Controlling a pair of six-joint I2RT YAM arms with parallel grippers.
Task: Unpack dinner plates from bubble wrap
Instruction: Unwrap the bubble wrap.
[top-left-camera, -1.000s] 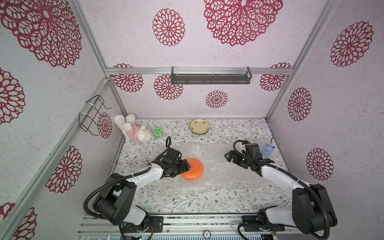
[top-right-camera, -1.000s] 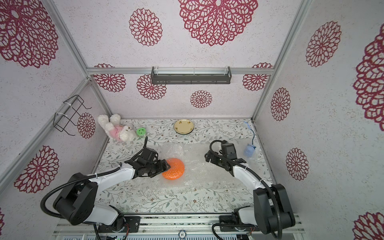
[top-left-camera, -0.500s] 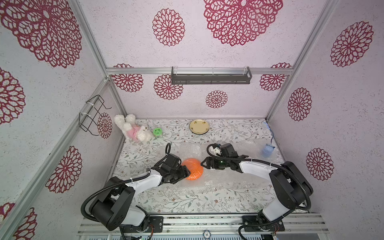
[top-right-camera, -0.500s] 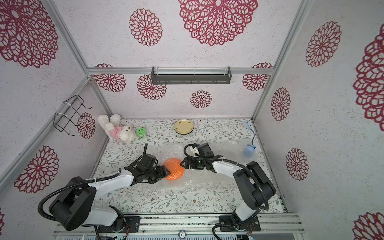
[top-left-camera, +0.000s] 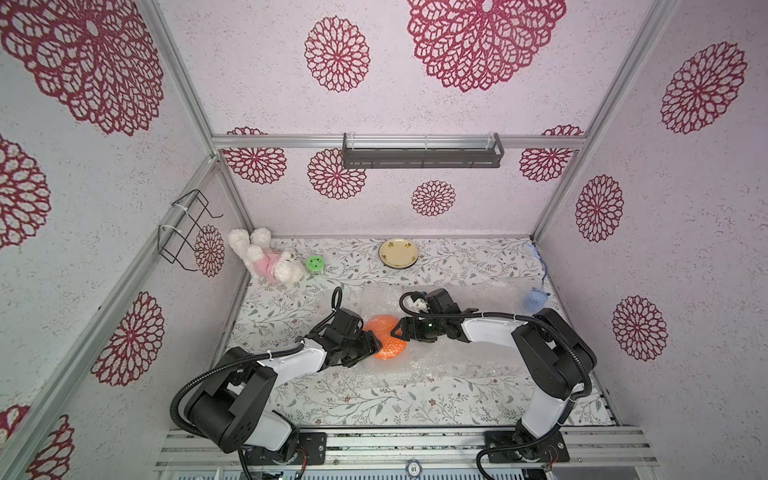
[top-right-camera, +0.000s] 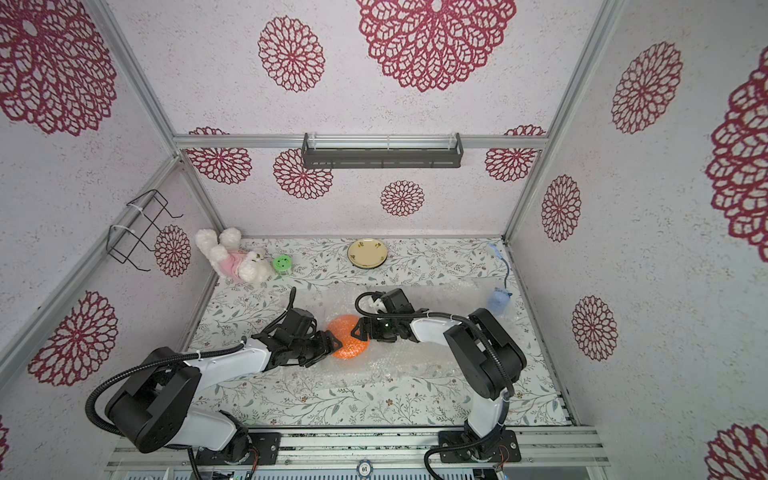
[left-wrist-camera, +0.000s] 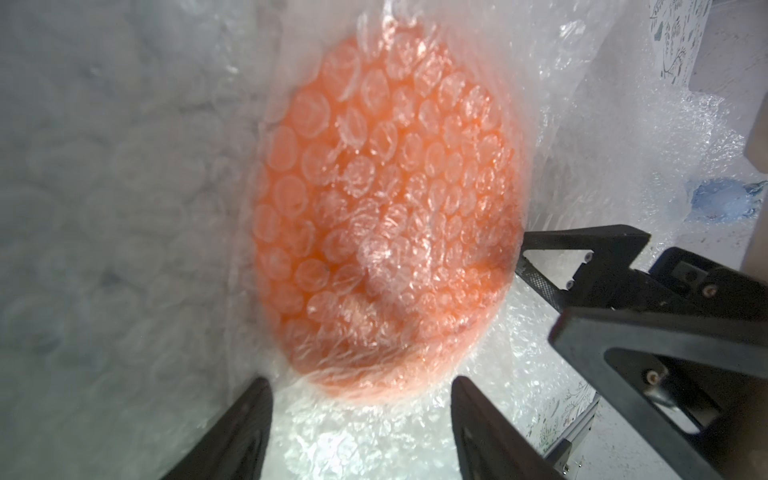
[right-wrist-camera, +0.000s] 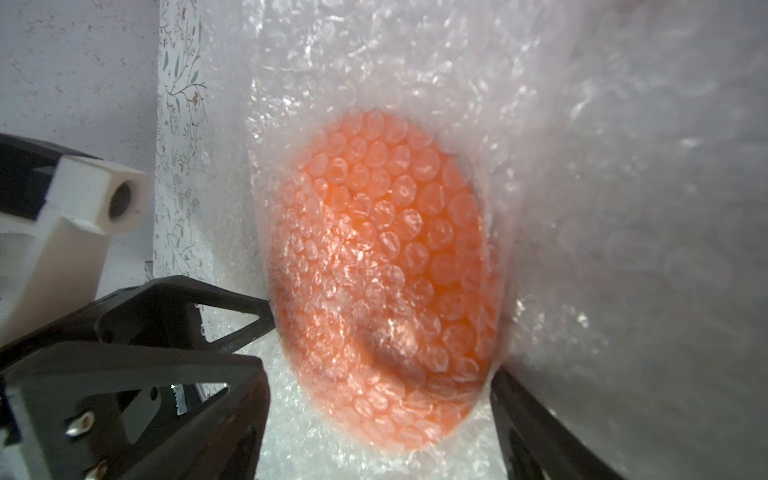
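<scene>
Centre of the floral-print table (top-left-camera: 332, 399): the plain orange round plate (top-left-camera: 387, 341) lies flat, its colour blurred under clear, crinkly bubble wrap (top-left-camera: 440, 368), with rows of little domes catching the light in both wrist views. At one rim sits the left gripper (top-left-camera: 372, 343), black fingers (left-wrist-camera: 249, 424) spread either side of the wrapped edge. Opposite, the right gripper (top-left-camera: 397, 328) faces it, jaws parted too. Neither clearly pinches anything, and film covers the whole plate.

Back by the wall sit an unwrapped cream flowered plate (top-left-camera: 398, 253), a small green smiley disc (top-left-camera: 314, 263) and a white plush toy in pink (top-left-camera: 266, 259). A small blue object (top-left-camera: 534, 300) lies near the right wall.

A second ago the right arm was drawn well back. Now it has reached across to the plate, while the left has held its spot.
</scene>
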